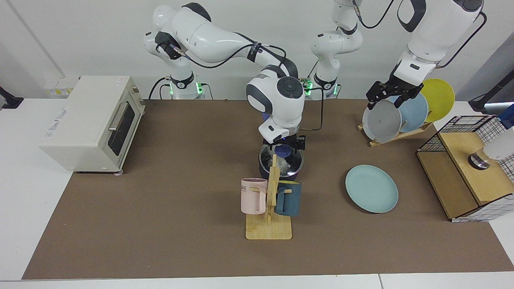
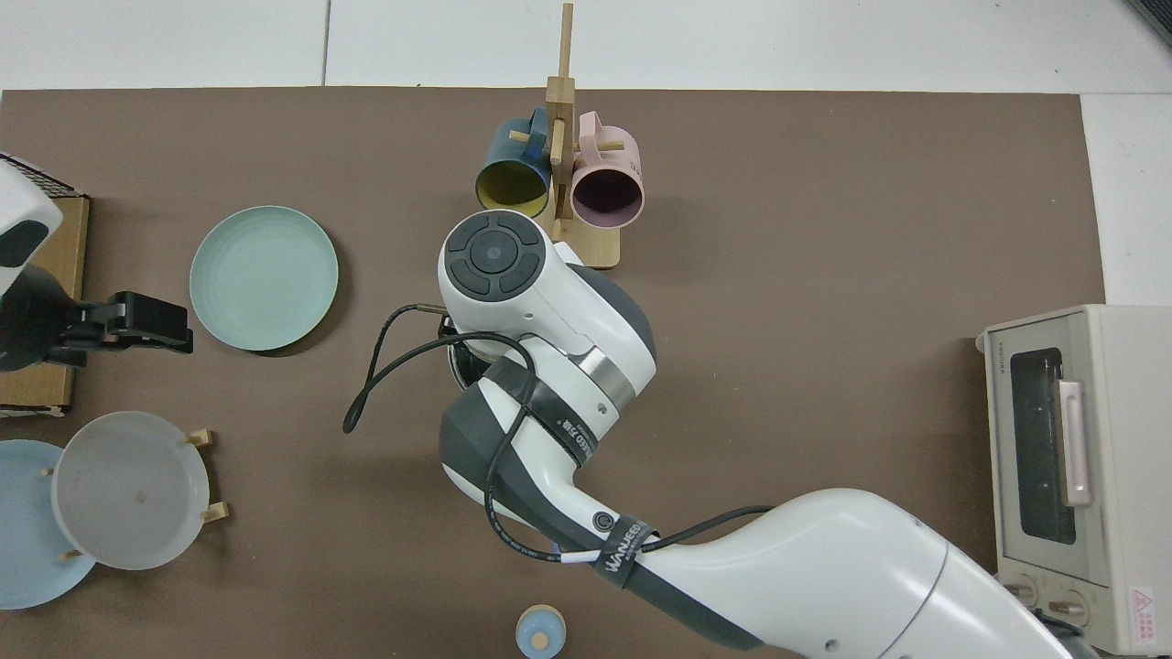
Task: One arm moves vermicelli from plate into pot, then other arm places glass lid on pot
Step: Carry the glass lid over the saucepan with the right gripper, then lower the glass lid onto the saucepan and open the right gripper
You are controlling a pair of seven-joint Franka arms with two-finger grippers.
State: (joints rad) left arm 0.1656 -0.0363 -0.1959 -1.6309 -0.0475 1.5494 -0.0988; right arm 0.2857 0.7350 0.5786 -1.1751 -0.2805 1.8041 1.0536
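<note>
Both claws idle: right claw [image 1: 283, 145] above glass lid [image 1: 281, 161] knob.

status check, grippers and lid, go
Right gripper just above glass lid on pot. Left gripper waits by plate rack. Plate empty.

Pot [image 1: 281, 170] mid-bench, glass lid [image 1: 282, 159] on it; mug rack [image 1: 270, 208] before pot; plate [image 1: 372, 188] toward dish rack [image 1: 397, 134] end; toaster oven [image 1: 90, 124] at opposite end.
</note>
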